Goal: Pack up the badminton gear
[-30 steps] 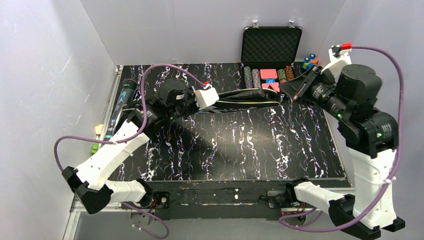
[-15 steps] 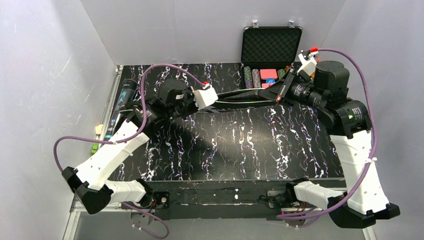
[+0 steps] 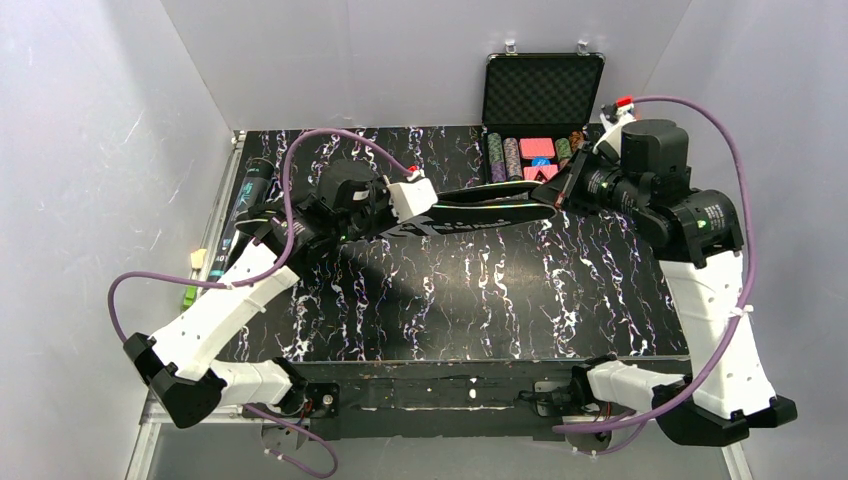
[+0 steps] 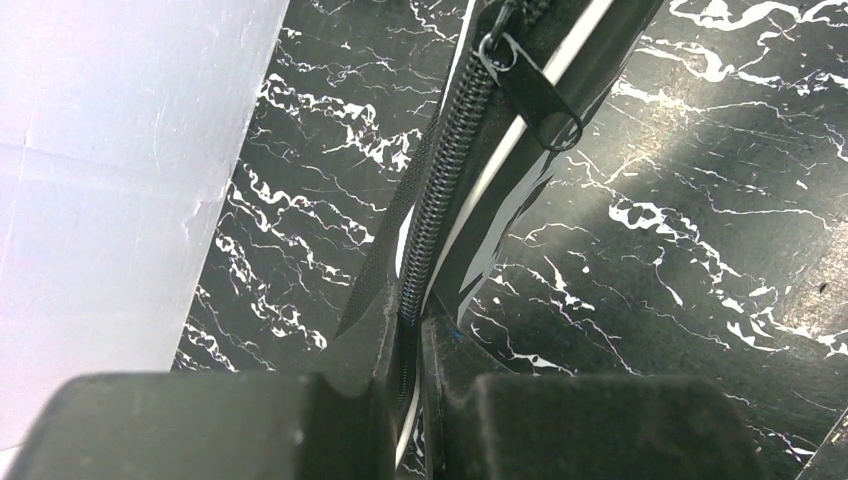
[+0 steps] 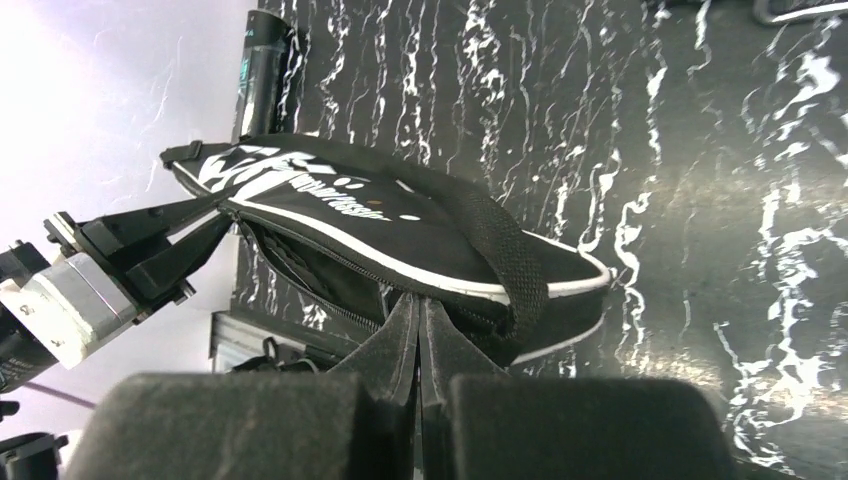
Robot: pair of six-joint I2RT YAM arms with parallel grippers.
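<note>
The black bag (image 3: pixel 487 212) hangs over the far part of the table (image 3: pixel 450 300), and it looks soft and floppy, so the left gripper (image 4: pixel 408 335) and right gripper (image 5: pixel 418 312) pinching its 2 ends tight seems best.

Racket bag (image 5: pixel 380 225): side panel carrying white stylised lettering and white graphic, running lengthwise. Right wrist view showing it at slant, letters not resolving into readable word. Top external view showing same lettering only as white smear. Black tube (image 3: pixel 250 190): teal print showing near far end, too small for reading. Nothing legible showing in any view.
</note>
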